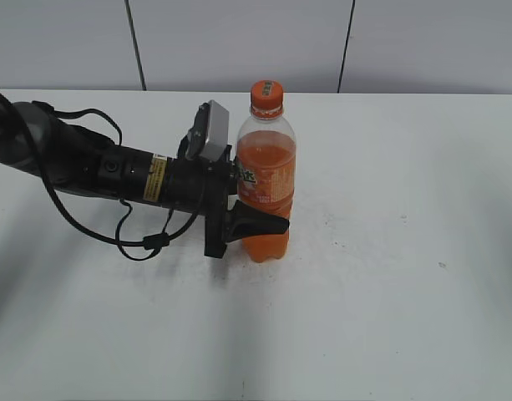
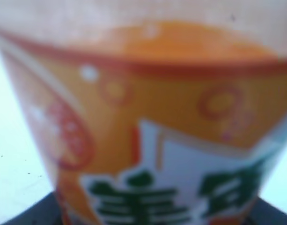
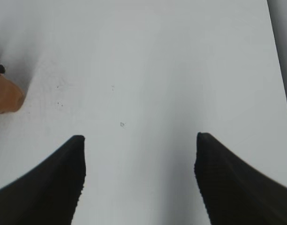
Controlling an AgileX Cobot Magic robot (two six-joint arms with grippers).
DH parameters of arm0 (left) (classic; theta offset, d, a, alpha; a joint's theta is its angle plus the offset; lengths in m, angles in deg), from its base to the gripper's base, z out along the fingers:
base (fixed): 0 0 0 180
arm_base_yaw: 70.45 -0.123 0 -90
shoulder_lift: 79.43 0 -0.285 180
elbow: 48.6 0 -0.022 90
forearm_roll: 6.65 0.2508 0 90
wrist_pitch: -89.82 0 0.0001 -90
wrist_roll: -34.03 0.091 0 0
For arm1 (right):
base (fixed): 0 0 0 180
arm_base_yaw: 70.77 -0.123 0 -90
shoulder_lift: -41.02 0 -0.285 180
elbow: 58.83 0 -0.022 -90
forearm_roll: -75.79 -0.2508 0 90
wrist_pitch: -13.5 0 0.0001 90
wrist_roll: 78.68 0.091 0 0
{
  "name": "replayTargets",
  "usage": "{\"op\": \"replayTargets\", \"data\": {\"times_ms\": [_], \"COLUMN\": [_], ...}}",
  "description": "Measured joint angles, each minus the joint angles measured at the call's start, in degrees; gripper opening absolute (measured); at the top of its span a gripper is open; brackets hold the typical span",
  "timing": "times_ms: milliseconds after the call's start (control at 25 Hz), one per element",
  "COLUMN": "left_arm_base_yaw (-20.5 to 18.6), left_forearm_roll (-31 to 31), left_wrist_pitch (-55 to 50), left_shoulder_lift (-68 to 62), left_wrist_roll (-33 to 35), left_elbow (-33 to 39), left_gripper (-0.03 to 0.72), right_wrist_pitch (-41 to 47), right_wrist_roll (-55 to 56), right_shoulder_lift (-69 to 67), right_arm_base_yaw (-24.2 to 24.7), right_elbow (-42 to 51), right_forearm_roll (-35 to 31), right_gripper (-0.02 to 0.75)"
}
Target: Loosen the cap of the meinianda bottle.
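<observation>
The meinianda bottle [image 1: 266, 180] stands upright near the middle of the white table, with orange drink and an orange label. Its small orange cap [image 1: 266, 93] is on the neck. My left gripper [image 1: 268, 224] comes in from the left and is shut on the bottle's lower body. In the left wrist view the label [image 2: 148, 140] fills the frame, blurred and very close. My right gripper [image 3: 140, 140] is open and empty above bare table. It does not show in the exterior view. A bit of the bottle's orange base [image 3: 5, 96] shows at the left edge of the right wrist view.
The white table [image 1: 389, 292] reaches back to a grey panelled wall [image 1: 239, 42]. The left arm and its cables [image 1: 114, 175] lie across the table's left side. The table's edge [image 3: 274, 47] shows at the right in the right wrist view.
</observation>
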Motion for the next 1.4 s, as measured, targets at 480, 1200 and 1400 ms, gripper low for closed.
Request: {"op": "replayTargets", "data": {"times_ms": [480, 1200, 1400], "left_arm_base_yaw": [0.0, 0.0, 0.0], "left_forearm_roll": [-0.2, -0.6, -0.6], "left_wrist_pitch": [0.1, 1.9, 2.1], "left_shoulder_lift": [-0.1, -0.1, -0.1], "left_wrist_roll": [0.0, 0.0, 0.0], "left_elbow": [0.0, 0.0, 0.0], "left_gripper": [0.394, 0.394, 0.394], "right_wrist_pitch": [3.6, 14.0, 14.2], "right_wrist_roll": [4.2, 21.1, 29.2], "right_shoulder_lift": [-29.3, -44.7, -50.0], "right_arm_base_yaw": [0.0, -10.4, -19.7], "right_elbow": [-15.8, -36.7, -42.7], "right_forearm_roll": [-1.0, 0.0, 0.5], "right_gripper": [0.547, 0.547, 0.547]}}
